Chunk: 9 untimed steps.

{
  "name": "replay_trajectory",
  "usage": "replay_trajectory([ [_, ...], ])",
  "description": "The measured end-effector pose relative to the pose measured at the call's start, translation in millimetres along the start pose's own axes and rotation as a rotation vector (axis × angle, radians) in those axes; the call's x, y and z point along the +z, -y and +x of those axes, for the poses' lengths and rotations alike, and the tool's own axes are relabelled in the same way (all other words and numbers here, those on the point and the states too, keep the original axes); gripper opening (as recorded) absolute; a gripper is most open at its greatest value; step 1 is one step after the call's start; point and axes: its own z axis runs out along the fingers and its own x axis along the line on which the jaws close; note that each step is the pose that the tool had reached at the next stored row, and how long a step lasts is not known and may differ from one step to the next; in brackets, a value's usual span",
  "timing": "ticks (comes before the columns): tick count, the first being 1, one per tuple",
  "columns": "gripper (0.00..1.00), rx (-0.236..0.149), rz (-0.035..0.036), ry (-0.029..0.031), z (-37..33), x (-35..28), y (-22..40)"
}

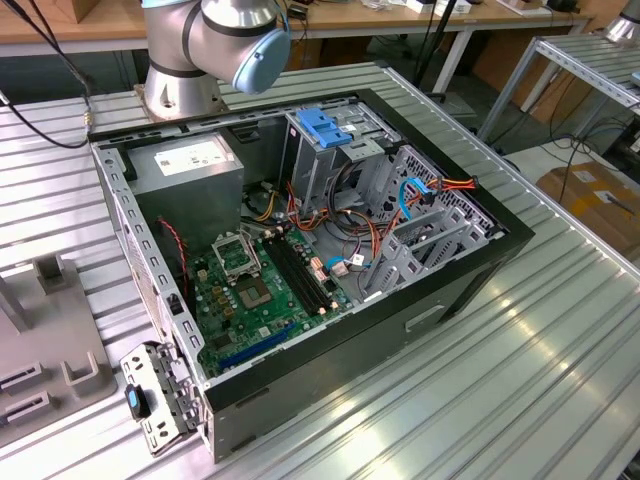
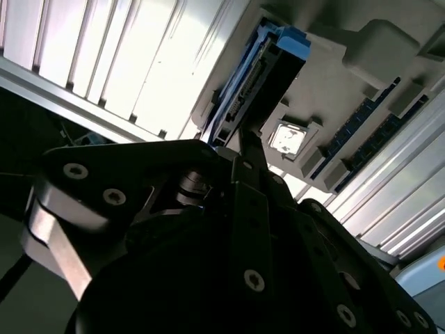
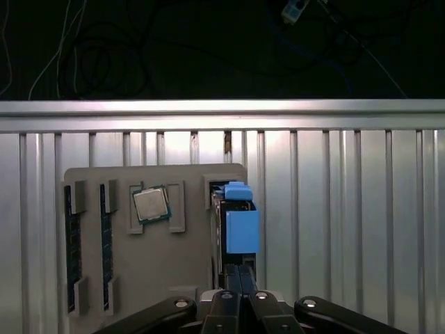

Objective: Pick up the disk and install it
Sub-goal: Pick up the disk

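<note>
We are at the pick-up. The disk stands on its edge in a slot of the grey tray, which lies on the ribbed metal desk, well apart from the open computer case where it belongs. In the first wrist view the hand hangs right over the near end of the disk, in line with its long edge. The hand is closed and not gripping. The disk sits square in its slot, so we judge that it is not yet lifted.

To do this step well, we want the grip on the flat sides of the disk and not on the blue plastic carrier (plastic of that kind likely flexes and could let the disk tilt). We want the hand centred across the disk's thickness so that both sides are met evenly. The pull should go straight up along the slot walls, since a slanted pull could jam the disk or drag the tray. The chip and the memory sticks lie just beside it in the same tray, so we keep clear of them
</note>
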Motion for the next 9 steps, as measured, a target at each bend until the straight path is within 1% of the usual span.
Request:
replay_trajectory([
  [3, 0.11, -0.024, 0.0007, -0.0005, 0.0, 1.9, -0.1],
  [9, 0.11, -0.026, 0.0009, -0.0004, 0.1, 3.6, 0.0],
])
